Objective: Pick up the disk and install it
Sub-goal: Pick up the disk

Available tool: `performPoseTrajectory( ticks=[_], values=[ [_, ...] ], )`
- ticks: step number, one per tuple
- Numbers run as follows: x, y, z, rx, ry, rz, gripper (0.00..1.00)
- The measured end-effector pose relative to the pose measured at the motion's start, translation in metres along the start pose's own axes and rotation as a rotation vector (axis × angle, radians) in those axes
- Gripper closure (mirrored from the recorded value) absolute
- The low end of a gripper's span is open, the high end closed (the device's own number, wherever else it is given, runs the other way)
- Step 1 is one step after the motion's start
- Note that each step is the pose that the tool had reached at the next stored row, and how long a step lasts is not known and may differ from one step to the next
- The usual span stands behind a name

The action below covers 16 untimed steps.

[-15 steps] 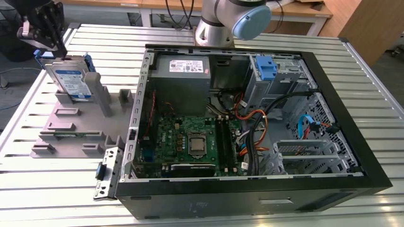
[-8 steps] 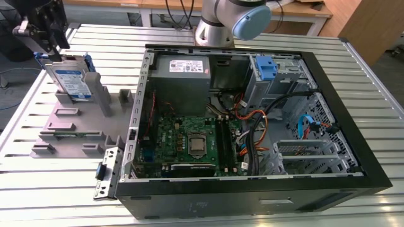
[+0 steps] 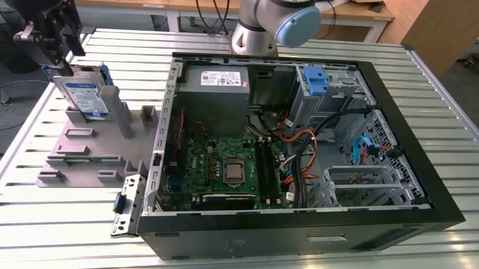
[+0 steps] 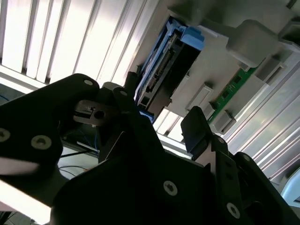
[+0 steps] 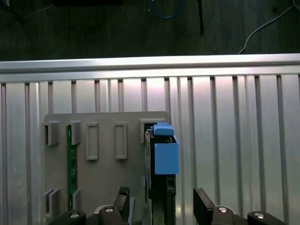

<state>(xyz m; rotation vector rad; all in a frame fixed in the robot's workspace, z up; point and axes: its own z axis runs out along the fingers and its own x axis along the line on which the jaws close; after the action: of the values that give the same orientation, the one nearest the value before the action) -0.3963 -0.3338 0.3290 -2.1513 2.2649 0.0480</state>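
Looks down on a grey fixture lying on the slatted metal table, with the disk standing on edge in the fixture's slot nearest one side edge, blue carrier facing the camera. Finds a green circuit board upright near the fixture's opposite side. Catches the gripper over the fixture, fingers spread to either side of the disk and clear of it.

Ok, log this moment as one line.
gripper: open, above disk | disk: upright in grey fixture, ungripped | install: not done
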Motion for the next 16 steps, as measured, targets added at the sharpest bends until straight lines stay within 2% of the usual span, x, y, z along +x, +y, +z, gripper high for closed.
performPoseTrajectory(
  ticks=[4,16],
  values=[
    [0.0003,0.0026,0.0052,0.0119,-0.0008,-0.001,0.36],
    [0.0009,0.0045,0.0194,0.0126,-0.0007,-0.001,0.36]
  ],
)
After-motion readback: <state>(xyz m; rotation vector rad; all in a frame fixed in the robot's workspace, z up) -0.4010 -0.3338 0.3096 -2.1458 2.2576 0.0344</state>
